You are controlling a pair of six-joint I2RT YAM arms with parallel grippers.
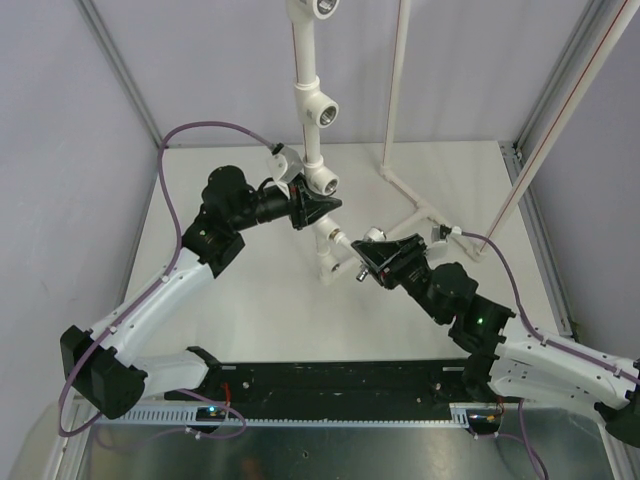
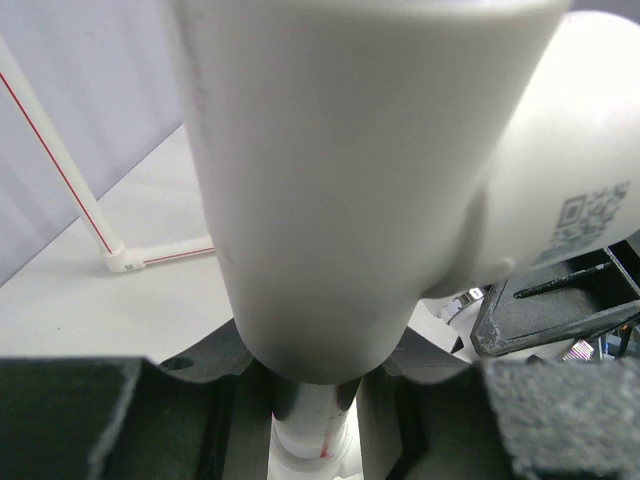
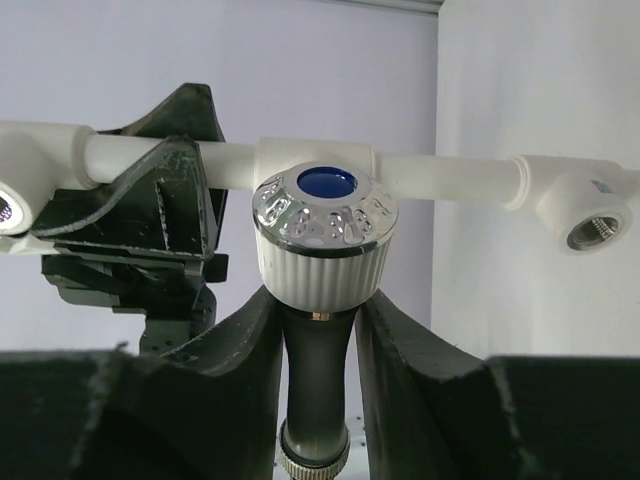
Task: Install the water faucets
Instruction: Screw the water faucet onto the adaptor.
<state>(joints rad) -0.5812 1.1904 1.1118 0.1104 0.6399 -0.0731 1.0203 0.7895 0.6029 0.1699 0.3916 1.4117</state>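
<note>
My right gripper (image 3: pixel 320 350) is shut on the dark neck of a water faucet (image 3: pixel 322 225) with a ribbed white cap and a chrome knob with a blue centre. Its threaded end points toward the white pipe. In the top view my right gripper (image 1: pixel 358 255) holds it beside the lower end of the long white pipe frame (image 1: pixel 327 250). My left gripper (image 1: pixel 318 208) is shut on that pipe just below a tee socket (image 1: pixel 322 182). In the left wrist view the pipe (image 2: pixel 310 420) sits between my fingers and the big tee (image 2: pixel 350 180) hides most else.
More tee sockets sit higher on the pipe (image 1: pixel 325 112) and at the right of the right wrist view (image 3: pixel 590 215). A thin white pipe stand with a red line (image 1: pixel 400 90) stands at the back right. A black rail (image 1: pixel 330 380) runs along the near edge.
</note>
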